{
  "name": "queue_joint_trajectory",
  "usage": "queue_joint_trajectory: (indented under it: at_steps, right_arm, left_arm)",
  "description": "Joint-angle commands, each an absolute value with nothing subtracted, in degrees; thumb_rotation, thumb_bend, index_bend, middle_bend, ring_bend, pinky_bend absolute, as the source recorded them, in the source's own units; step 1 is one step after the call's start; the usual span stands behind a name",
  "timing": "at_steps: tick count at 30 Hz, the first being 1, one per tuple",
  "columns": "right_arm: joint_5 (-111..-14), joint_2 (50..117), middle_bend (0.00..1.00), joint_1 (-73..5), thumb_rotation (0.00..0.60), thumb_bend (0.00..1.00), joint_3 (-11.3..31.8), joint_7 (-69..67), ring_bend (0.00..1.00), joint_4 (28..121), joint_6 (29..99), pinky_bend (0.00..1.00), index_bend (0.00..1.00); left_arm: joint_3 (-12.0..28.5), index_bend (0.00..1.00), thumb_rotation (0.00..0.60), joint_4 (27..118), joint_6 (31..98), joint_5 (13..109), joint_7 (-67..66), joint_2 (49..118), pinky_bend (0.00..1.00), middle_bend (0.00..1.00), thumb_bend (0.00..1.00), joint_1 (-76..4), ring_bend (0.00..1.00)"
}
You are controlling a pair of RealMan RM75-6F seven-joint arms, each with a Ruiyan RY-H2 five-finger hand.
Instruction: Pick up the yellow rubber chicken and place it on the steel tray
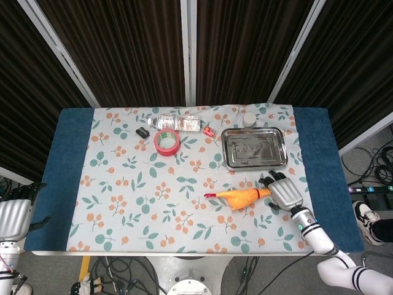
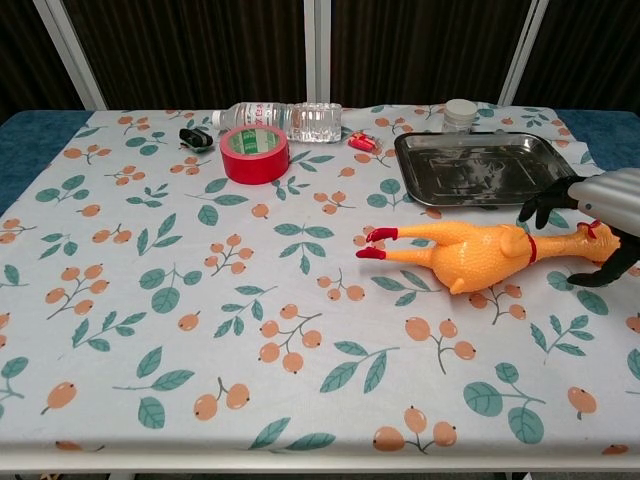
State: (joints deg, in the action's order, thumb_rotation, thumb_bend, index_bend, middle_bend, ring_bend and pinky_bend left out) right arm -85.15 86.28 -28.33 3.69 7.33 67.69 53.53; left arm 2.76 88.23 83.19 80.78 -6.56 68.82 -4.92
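The yellow rubber chicken (image 1: pixel 241 196) (image 2: pixel 470 251) lies on its side on the floral cloth, red feet pointing left, head to the right. My right hand (image 1: pixel 282 192) (image 2: pixel 600 206) hovers over the chicken's head and neck with fingers spread, holding nothing. Whether it touches the chicken I cannot tell. The steel tray (image 1: pixel 253 148) (image 2: pixel 487 168) sits just behind the chicken, with nothing in it. My left hand (image 1: pixel 15 211) rests off the table's left edge, fingers apart, holding nothing.
At the back lie a red tape roll (image 1: pixel 166 142), a clear plastic bottle (image 1: pixel 176 123), a small black object (image 1: pixel 143 132), a small red object (image 1: pixel 209 130) and a white jar (image 1: pixel 249 119) behind the tray.
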Motion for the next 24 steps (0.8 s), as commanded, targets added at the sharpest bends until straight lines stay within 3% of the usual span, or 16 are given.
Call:
queue_joint_trajectory:
  at_steps: [1, 6, 9, 15, 24]
  right_arm:
    - [-85.92, 89.16, 0.32, -29.43, 0.6, 0.33, 2.87, 4.74, 0.19, 63.84, 53.11, 0.25, 0.35]
    - [-87.25, 90.53, 0.46, -29.98, 0.6, 0.5, 2.31, 0.86, 0.32, 60.64, 54.54, 0.38, 0.56]
    - [-87.75, 89.95, 0.51, -30.33, 0.6, 0.59, 1.95, -0.94, 0.37, 60.42, 54.81, 0.45, 0.61]
    - [-88.47, 87.65, 0.54, -30.56, 0.6, 0.63, 1.86, -2.5, 0.42, 62.02, 56.7, 0.52, 0.64]
    - [-92.28, 83.72, 0.73, -31.89, 0.6, 0.68, 2.56, -5.86, 0.65, 66.08, 62.67, 0.81, 0.92]
  left_arm:
    - [2.73, 0.27, 0.6, 88.05, 83.08, 80.7, -6.37, 68.85, 0.24, 0.32, 0.01, -4.87, 0.25]
    - [2.89, 0.27, 0.6, 87.87, 83.36, 81.06, -5.86, 68.78, 0.24, 0.32, 0.01, -4.9, 0.25]
    - [3.0, 0.27, 0.6, 87.91, 83.26, 81.3, -5.72, 68.68, 0.24, 0.32, 0.01, -5.11, 0.25]
    - [3.17, 0.27, 0.6, 88.42, 83.16, 81.66, -6.07, 68.43, 0.25, 0.32, 0.01, -5.46, 0.25]
    - [4.84, 0.27, 0.6, 88.94, 80.16, 83.9, -2.58, 67.34, 0.25, 0.32, 0.01, -9.33, 0.25]
